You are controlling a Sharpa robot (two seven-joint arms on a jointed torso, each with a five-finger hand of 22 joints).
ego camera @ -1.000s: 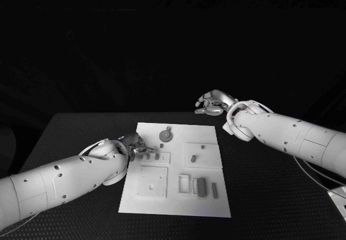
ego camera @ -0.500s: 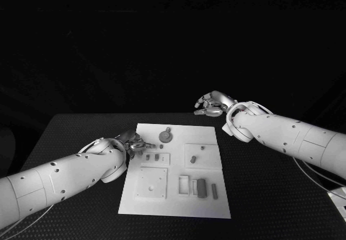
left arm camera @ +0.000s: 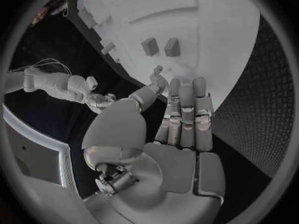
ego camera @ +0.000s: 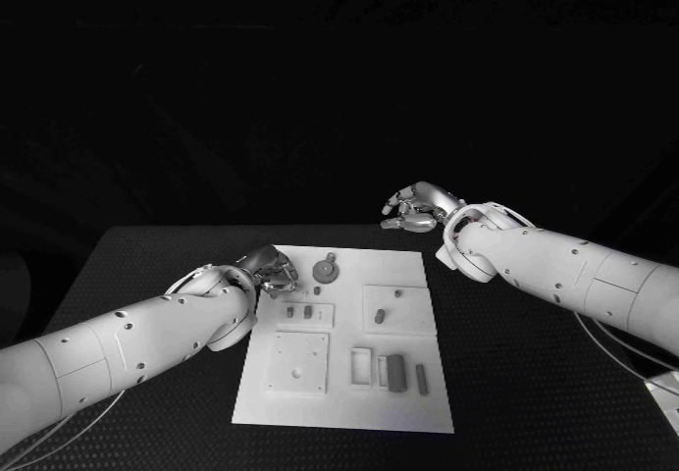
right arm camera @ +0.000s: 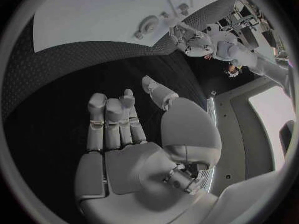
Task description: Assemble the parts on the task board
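At the centre of the black textured surface [ego camera: 156, 255] lies the white rectangular task board [ego camera: 346, 339], flat, with small grey parts on it. A round grey disc part [ego camera: 324, 267] sits near the board's far edge. Two small grey pegs [ego camera: 298, 312] stand side by side in a raised square left of centre; two grey pegs stand in the square to their right. Two dark grey bars [ego camera: 397, 370] lie near the board's near right corner. The left hand [ego camera: 266, 272] hangs over the board's far left edge, fingers extended side by side, holding nothing. The right hand [ego camera: 419, 206] is off the board, beyond its far right corner, fingers loosely curled and empty.
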